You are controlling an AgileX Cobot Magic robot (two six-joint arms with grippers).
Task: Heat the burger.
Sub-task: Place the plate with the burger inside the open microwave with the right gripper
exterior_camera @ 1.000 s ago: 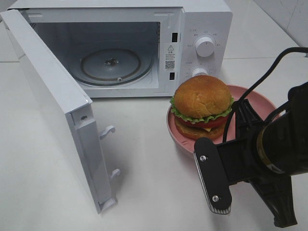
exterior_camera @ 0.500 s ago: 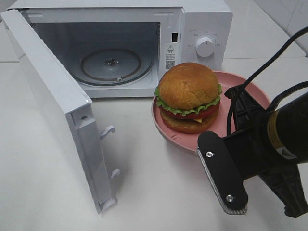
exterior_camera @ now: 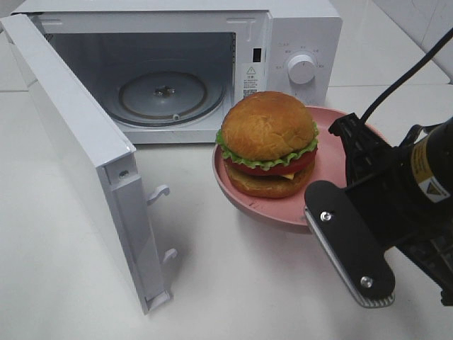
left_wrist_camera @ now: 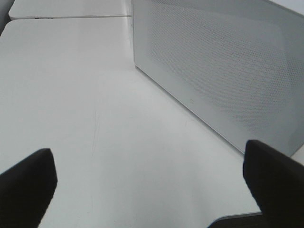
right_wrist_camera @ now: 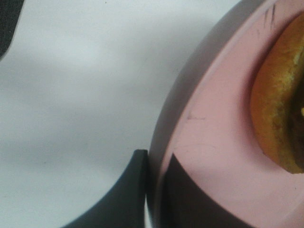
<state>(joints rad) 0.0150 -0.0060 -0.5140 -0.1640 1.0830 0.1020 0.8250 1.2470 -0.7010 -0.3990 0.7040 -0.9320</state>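
Right wrist: right gripper (right_wrist_camera: 154, 164) pinched narrow on plate (right_wrist_camera: 209, 142) rim, one finger each side, likely to move burger (exterior_camera: 267, 142) untouched. Burger on plate, just before open microwave (exterior_camera: 297, 28), not yet inside. Idle left gripper (left_wrist_camera: 151, 178) wide, empty, beside door (left_wrist_camera: 223, 71), clear of path.

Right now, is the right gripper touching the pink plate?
Touching. The right wrist view shows the right gripper shut on the pink plate, one finger outside the rim, the other inside, no gap.

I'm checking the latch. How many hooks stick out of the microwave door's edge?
2. Both on the free edge of the open door: the upper hook and, below it, the lower hook nearer the bottom corner. None looks hidden.
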